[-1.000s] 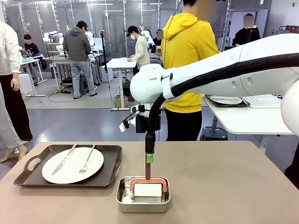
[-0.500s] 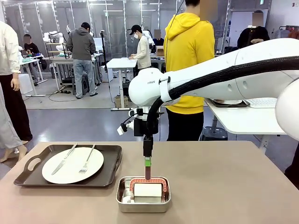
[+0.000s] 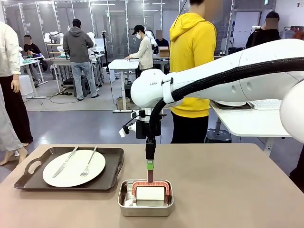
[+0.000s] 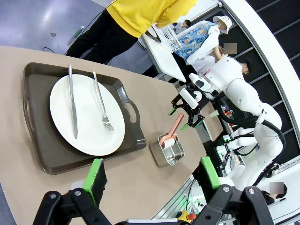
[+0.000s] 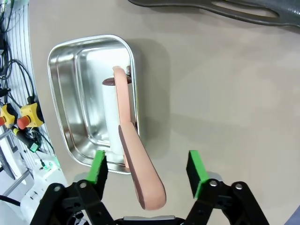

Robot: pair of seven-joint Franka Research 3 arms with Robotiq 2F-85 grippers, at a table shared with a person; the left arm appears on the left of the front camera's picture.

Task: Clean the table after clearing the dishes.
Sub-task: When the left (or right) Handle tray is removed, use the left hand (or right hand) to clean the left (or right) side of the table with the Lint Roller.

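Note:
On the grey-brown table [image 3: 228, 180], a white plate [image 3: 73, 168] with a knife and fork lies on a dark tray [image 3: 28, 166] at the left. A steel tin [image 3: 145, 210] near the front edge holds a white roller [image 3: 149, 194] whose pink handle [image 3: 150, 176] stands up. My right gripper [image 3: 150, 166] hangs straight down over that handle. In the right wrist view the handle [image 5: 136, 154] rises between the green pads [image 5: 98, 166] without touching them, so the right gripper [image 5: 146, 168] is open. My left gripper [image 4: 152, 180] is open and empty, high up off to the side of the plate [image 4: 86, 117].
A person in a yellow hoodie [image 3: 192, 57] stands at the far edge of the table. A smaller white table [image 3: 251, 118] sits behind at the right. The tray's rim [image 5: 211, 9] runs close beside the tin [image 5: 75, 93]. The right half of the tabletop is bare.
The right arm has sunk slightly, bringing its fingers down around the top of the pink handle. The plate, tray and tin have not moved.

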